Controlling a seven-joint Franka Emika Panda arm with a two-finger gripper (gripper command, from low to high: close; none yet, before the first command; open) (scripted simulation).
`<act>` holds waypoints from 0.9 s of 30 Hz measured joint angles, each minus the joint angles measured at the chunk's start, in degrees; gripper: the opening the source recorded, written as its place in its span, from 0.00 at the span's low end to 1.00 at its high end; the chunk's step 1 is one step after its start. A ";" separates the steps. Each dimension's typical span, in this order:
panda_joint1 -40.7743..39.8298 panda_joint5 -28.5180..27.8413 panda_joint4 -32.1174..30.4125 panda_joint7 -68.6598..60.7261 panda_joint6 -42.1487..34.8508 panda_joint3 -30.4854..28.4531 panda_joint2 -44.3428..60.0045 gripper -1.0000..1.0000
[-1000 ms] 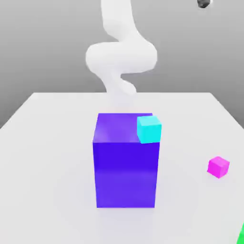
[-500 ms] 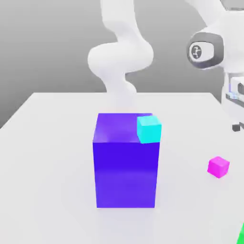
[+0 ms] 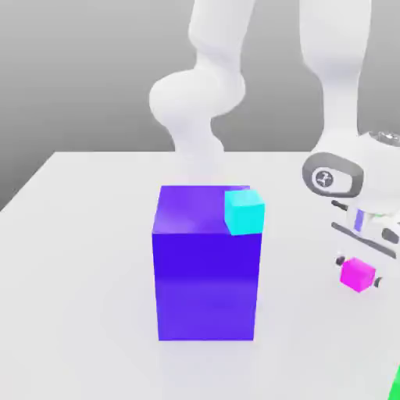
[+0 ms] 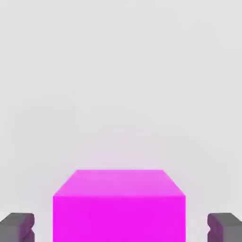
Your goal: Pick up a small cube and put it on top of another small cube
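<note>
With claw [image 3: 359, 271] now lowered, open, around the magenta cube [image 4: 119, 218] toward the table's [image 3: 78, 273] edge at the exterior view's right, apparently ready to grip before lifting.

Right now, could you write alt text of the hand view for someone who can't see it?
A bright pink cube sits between the two open fingertips of a robot's gripper, with a gap on each side. Behind it lies a pale, plain surface.
</note>
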 joint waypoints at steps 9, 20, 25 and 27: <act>-2.36 4.49 -1.87 -3.40 -7.39 3.43 -9.23 0.00; -10.58 9.25 15.70 -13.05 -22.01 -0.81 -3.81 0.00; -14.44 9.72 25.72 -17.15 -27.58 -3.01 0.00 0.00; -15.67 9.84 29.67 -18.87 -29.58 -3.82 1.17 0.00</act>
